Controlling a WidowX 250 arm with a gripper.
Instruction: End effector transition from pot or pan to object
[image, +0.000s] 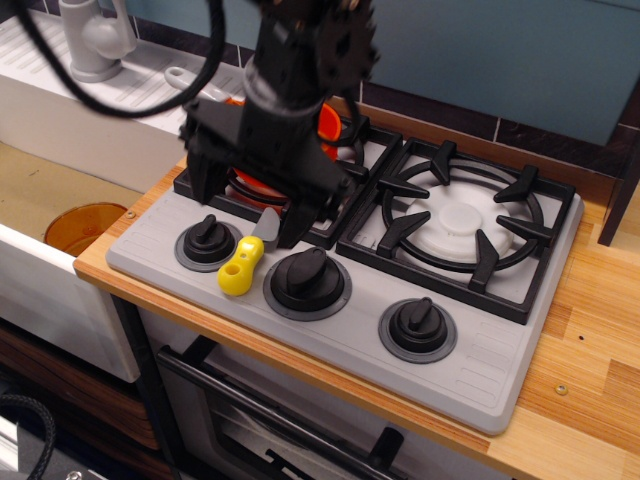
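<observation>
I've got the gripper (245, 205) w/ fingers spread wide, empty, hanging over the yellow-handled toy knife (245, 262) near the hob's front-left corner, ready to straddle it. Orange saucepan (325, 125) sits behind on the back-left burner.

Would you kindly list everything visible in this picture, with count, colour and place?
Round plastic saucepan: one, bright orange, on the left burner, mostly hidden behind the gripper.
Toy utensil: one, yellow holed handle and grey blade, between the left and middle knobs.
Stove knobs: three, black, along the hob's front.
Toy hob: one, grey with two black grates, on the wooden counter.
Round translucent dish: one, amber, in the basin at left.
Tap: one, grey, top left.
Oven door: one, dark, below the hob.
Bulky robot gripper: one, black, fingers spread, above the utensil's blade end.
</observation>
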